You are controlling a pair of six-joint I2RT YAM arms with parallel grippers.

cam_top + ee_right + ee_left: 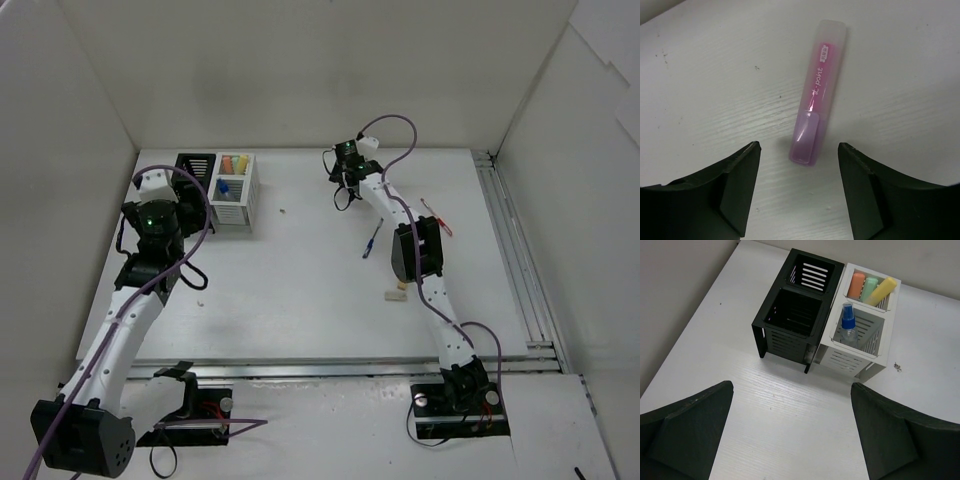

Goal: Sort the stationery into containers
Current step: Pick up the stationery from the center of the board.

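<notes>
The right claw (799, 150) is about half open and closing over a pink highlighter (816, 95), which is laid flat on the table (715, 75), well to the right of the white box (860, 365). The left claw (791, 390) is spread wide and empty just in front of that box. An orange highlighter (856, 284), green highlighter (869, 287) and yellow highlighter (880, 291) are stood in its rear compartment, and a blue-topped spray bottle (848, 320) in its front one.

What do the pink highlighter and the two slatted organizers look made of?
Pink highlighter: likely translucent plastic, glossy; a bright glare streak runs along its barrel and the cap is see-through. Black organizer and white organizer: probably moulded plastic, satin finish; thin slatted walls, no sharp reflections. Painted metal cannot be ruled out.
</notes>
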